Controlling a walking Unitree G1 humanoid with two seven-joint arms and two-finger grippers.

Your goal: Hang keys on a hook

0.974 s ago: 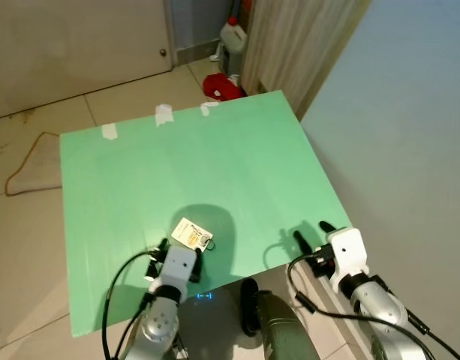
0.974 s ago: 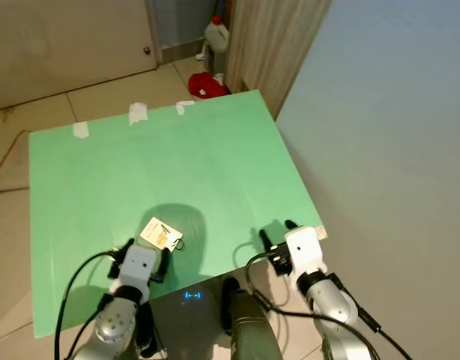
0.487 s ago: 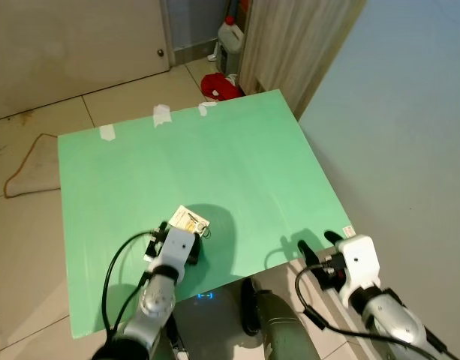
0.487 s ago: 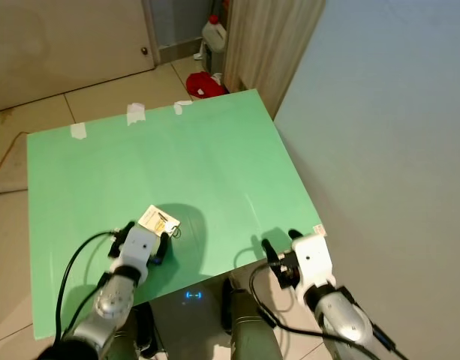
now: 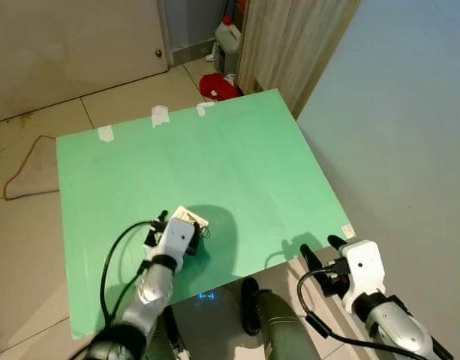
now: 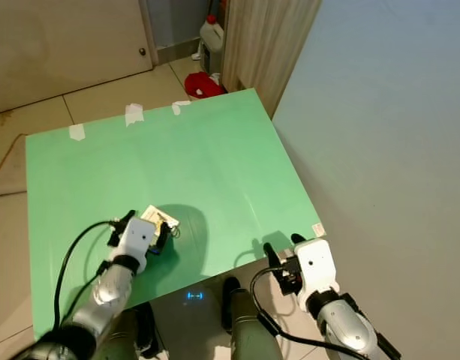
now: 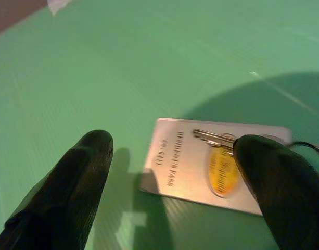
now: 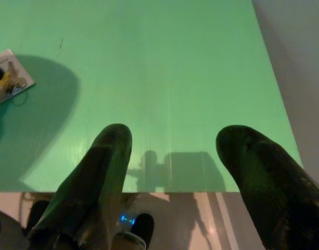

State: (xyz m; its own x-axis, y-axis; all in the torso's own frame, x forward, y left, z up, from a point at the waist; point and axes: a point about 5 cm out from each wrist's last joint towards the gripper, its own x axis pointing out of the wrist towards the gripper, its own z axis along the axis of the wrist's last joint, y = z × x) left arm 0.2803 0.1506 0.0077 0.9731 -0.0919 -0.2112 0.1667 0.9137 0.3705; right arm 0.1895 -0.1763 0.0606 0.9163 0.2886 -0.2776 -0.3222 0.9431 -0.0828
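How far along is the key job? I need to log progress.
Nothing is done: the keys lie on the green mat, on their white tag. In hand: the left pincer is open with its right finger over the tag, its left finger beside it. The right pincer hangs open at the mat's edge. Left: grip, lift, hang on a hook.

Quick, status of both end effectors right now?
Left end effector: open, right finger over the key tag, left finger beside it, holding nothing.
Right end effector: open, empty, at the green mat's near edge.
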